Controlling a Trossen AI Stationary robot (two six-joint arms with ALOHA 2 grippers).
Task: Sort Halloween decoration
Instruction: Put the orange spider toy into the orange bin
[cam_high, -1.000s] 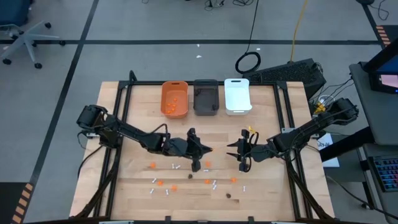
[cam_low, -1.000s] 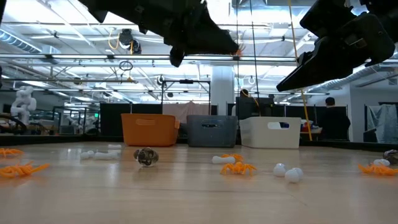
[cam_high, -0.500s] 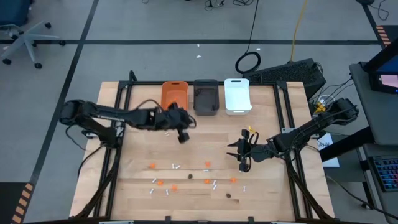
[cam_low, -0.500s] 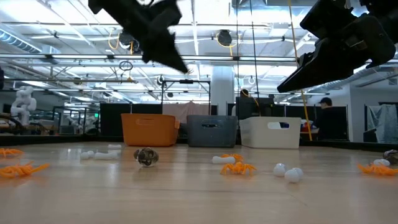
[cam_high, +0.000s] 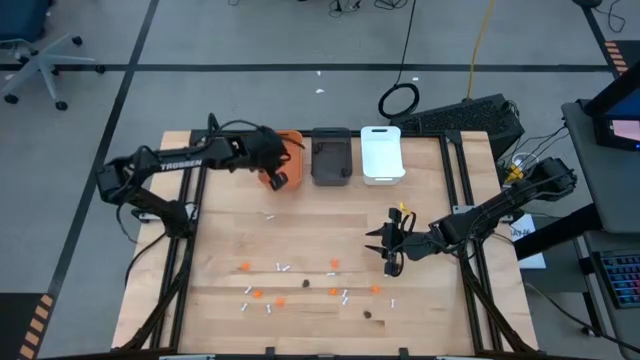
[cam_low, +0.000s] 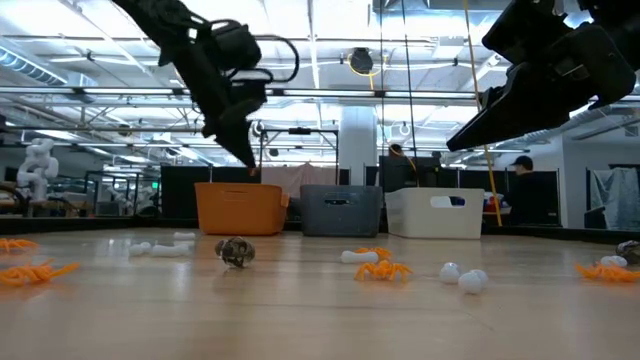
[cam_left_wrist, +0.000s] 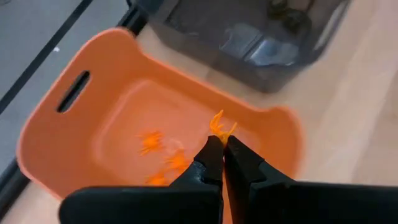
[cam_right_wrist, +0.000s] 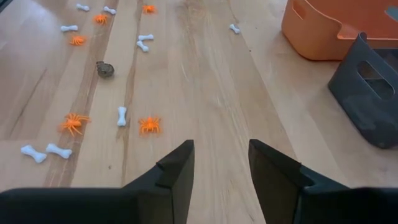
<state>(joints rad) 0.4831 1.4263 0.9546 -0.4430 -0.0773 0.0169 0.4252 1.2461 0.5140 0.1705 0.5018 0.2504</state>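
Room: a workshop hall with ceiling trusses and strip lights, seen beyond the table in the low view.
Table (cam_high: 330, 235): pale wood planks in a dark frame; three bins stand in a row at its far edge.
Orange bin (cam_high: 290, 145): the leftmost of the three; orange spiders lie inside it (cam_left_wrist: 151, 140).
Dark grey bin (cam_high: 332, 158): middle of the row, just beside the orange one.
White bin (cam_high: 381, 154): right end of the row.
Left gripper (cam_left_wrist: 222, 144): over the orange bin, fingers pressed together on an orange spider (cam_left_wrist: 220, 126) at their tips; its legs fan outward past the fingertips, toward the bin's inside.
Right gripper (cam_right_wrist: 221, 155): hangs above the table's right-centre, fingers apart, nothing between them.
Loose decoration: orange spiders (cam_right_wrist: 150, 124), small white bones (cam_right_wrist: 122, 116) lying at mixed angles, and a dark lump (cam_right_wrist: 105, 69), scattered along the table's near half.
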